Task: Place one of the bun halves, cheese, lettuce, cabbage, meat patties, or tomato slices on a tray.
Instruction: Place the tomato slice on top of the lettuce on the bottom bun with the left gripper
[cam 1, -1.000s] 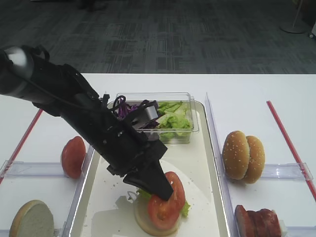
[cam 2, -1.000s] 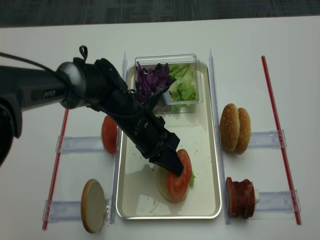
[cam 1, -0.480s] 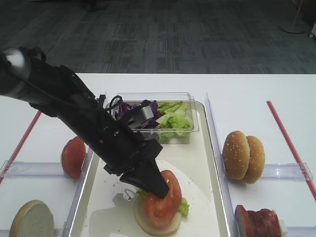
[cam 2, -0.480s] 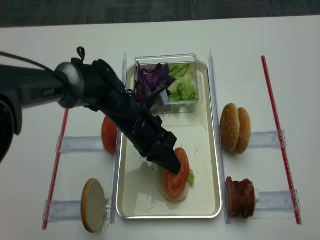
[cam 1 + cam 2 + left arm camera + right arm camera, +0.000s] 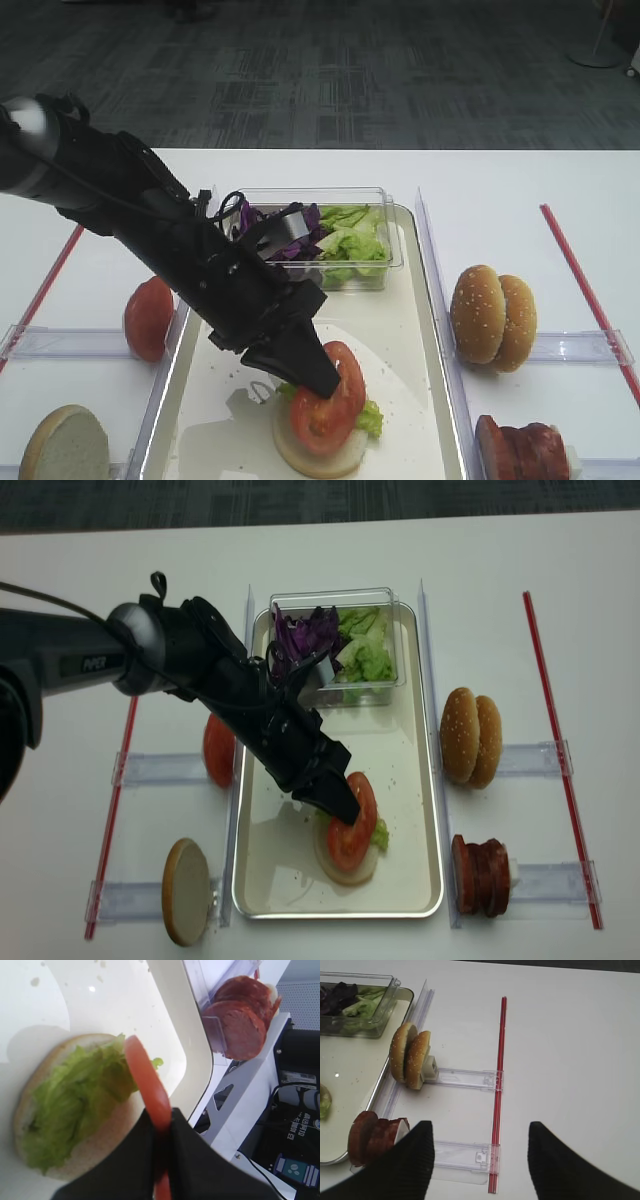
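My left gripper [image 5: 316, 380] is shut on a red tomato slice [image 5: 330, 402], pinching its edge [image 5: 148, 1080]. The slice stands tilted, nearly on edge, over a pale bun half [image 5: 100, 1135] topped with lettuce [image 5: 70, 1105] on the cream tray [image 5: 410, 770]. I cannot tell whether the slice touches the lettuce. My right gripper [image 5: 480, 1132] hangs open over the white table to the right of the tray, holding nothing. The meat patties [image 5: 372, 1137] and sesame bun halves [image 5: 410, 1060] stand in holders to its left.
A clear box [image 5: 372, 262] at the tray's far end holds purple cabbage [image 5: 305, 635] and green lettuce [image 5: 365, 650]. Left of the tray stand another tomato slice [image 5: 148, 318] and a pale bun half [image 5: 65, 445]. Red strips [image 5: 497, 1085] run along the table.
My left gripper has drawn slightly left and back with the tomato slice, which still stands tilted over the lettuce-topped bun half.
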`<state>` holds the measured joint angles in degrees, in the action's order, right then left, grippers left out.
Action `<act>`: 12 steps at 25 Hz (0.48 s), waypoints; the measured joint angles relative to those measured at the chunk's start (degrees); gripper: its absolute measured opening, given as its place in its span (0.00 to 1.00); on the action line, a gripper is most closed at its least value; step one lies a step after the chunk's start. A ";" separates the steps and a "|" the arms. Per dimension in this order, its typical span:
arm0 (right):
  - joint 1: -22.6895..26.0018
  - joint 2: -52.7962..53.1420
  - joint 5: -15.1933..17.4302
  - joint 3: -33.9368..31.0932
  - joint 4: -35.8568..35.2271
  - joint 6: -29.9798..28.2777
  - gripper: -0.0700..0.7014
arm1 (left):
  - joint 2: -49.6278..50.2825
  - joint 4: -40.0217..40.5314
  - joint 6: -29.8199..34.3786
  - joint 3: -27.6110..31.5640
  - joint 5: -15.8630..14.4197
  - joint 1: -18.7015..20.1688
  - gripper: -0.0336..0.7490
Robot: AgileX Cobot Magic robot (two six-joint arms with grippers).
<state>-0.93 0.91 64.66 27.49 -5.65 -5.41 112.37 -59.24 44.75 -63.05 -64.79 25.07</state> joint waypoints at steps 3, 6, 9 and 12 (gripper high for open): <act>0.00 0.00 0.00 0.00 0.00 -0.10 0.67 | 1.02 -1.00 0.00 0.00 0.00 -0.02 0.05; 0.00 0.00 0.00 0.00 0.00 -0.10 0.67 | 1.76 -1.09 0.00 0.00 0.00 -0.12 0.05; 0.00 0.00 0.00 0.00 0.00 -0.10 0.67 | 1.91 -1.09 0.16 0.00 0.00 -0.12 0.05; 0.00 0.00 0.00 0.00 0.00 -0.19 0.67 | 1.91 -1.09 0.25 0.00 0.00 -0.14 0.05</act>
<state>-0.93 0.91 64.66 27.49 -5.65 -5.60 114.28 -60.33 45.01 -63.05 -64.79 24.92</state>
